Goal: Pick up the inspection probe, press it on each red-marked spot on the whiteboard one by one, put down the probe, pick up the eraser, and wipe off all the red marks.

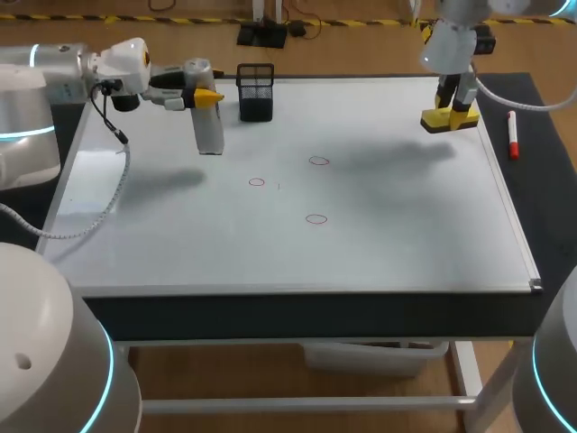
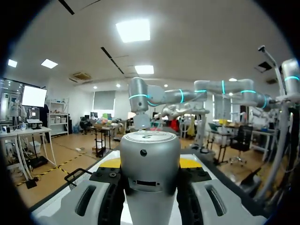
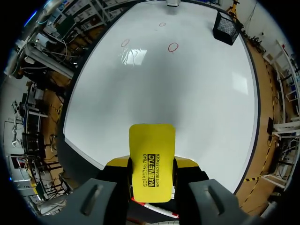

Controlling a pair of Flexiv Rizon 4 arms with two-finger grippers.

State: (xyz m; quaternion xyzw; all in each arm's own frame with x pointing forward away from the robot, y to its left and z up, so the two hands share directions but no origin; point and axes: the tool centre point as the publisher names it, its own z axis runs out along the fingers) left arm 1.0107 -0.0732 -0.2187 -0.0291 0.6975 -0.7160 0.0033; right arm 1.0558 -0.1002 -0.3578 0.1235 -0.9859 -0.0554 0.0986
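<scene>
The inspection probe [image 1: 209,131], a silver cylinder, hangs upright over the whiteboard's [image 1: 379,244] far left part. My left gripper [image 1: 206,95] is shut on its upper part. In the left wrist view the probe [image 2: 150,150] fills the gap between the yellow-tipped fingers [image 2: 190,162]. My right gripper [image 1: 449,115] is shut on the yellow eraser [image 1: 448,120] above the board's far right corner. That eraser [image 3: 152,164] lies flat between the fingers in the right wrist view. Three red circles [image 1: 318,161] [image 1: 257,182] [image 1: 315,218] mark the board's middle, the circles [image 3: 173,47] [image 3: 125,42] [image 3: 162,24] lying well to the left of the eraser.
A black mesh basket [image 1: 256,90] stands at the board's far edge, just right of the probe, the basket [image 3: 228,27] also far to the left of the eraser. A red marker [image 1: 512,135] lies on the dark mat right of the board.
</scene>
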